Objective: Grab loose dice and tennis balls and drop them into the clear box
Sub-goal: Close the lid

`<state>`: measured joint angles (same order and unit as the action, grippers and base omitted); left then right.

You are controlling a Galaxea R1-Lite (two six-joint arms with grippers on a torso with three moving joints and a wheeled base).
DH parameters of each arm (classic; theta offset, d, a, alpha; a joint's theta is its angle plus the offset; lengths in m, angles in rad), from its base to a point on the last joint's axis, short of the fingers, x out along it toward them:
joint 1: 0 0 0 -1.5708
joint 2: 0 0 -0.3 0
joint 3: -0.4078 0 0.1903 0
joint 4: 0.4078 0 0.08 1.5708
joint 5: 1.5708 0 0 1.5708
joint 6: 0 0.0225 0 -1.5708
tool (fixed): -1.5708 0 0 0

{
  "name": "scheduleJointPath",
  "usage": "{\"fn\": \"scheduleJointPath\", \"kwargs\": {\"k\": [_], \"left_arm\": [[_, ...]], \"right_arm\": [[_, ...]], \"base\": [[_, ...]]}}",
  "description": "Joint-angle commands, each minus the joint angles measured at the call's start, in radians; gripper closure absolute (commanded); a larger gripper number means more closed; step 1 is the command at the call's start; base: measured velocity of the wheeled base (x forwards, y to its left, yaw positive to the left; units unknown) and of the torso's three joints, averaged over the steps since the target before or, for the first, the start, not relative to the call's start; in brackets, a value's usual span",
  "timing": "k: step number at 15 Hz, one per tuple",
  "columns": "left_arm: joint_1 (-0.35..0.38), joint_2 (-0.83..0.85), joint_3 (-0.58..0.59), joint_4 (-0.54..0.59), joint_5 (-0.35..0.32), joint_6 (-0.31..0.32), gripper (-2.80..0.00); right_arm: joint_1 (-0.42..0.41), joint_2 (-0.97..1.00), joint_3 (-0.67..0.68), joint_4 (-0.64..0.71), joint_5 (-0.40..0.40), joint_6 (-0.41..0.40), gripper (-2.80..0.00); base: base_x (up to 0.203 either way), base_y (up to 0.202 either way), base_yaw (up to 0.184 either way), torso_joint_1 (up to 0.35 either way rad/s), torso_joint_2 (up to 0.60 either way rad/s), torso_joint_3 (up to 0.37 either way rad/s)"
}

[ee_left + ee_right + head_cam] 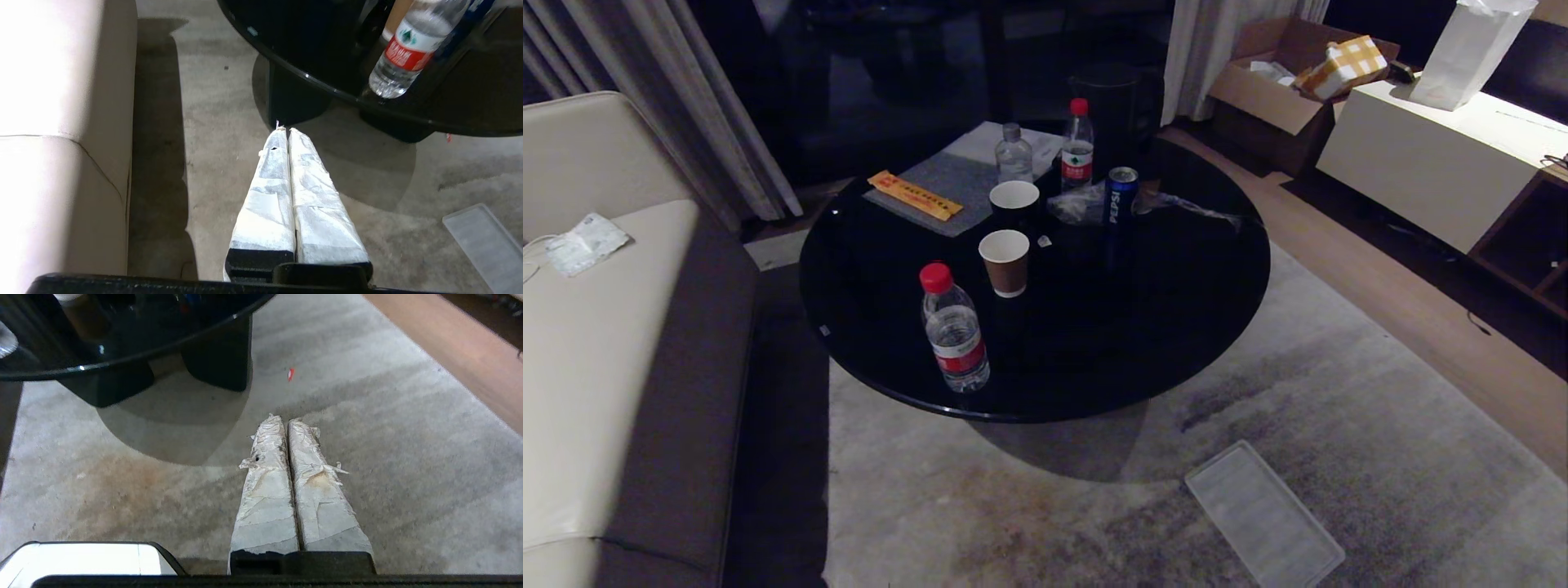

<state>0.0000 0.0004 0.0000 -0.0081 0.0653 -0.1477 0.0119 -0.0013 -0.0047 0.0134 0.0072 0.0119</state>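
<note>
Black glass tabletop shows bottles and cups, no dice, tennis balls or clear box anywhere, so I'm searching with left pincer and right pincer both pressed together over carpet.

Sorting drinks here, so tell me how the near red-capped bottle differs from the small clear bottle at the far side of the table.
The near bottle has a red cap and red label; the small clear bottle shows neither. The near one stands alone by the table's front edge; the small one stands on a grey mat, beside another bottle. Both stand upright.
</note>
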Motion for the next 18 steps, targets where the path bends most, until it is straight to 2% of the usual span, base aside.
{"fn": "scheduleJointPath", "kwargs": {"k": [1,18], "left_arm": [[0.000,0.001,0.000,-0.001,0.001,-0.001,0.00],[0.000,0.001,0.000,-0.001,0.001,-0.001,0.00]], "right_arm": [[0.000,0.001,0.000,0.000,0.000,0.000,0.00],[0.000,0.001,0.000,0.000,0.000,0.002,0.00]], "base": [[0.000,0.000,0.000,0.002,0.00,-0.206],[0.000,0.000,0.000,0.004,0.00,-0.196]]}}
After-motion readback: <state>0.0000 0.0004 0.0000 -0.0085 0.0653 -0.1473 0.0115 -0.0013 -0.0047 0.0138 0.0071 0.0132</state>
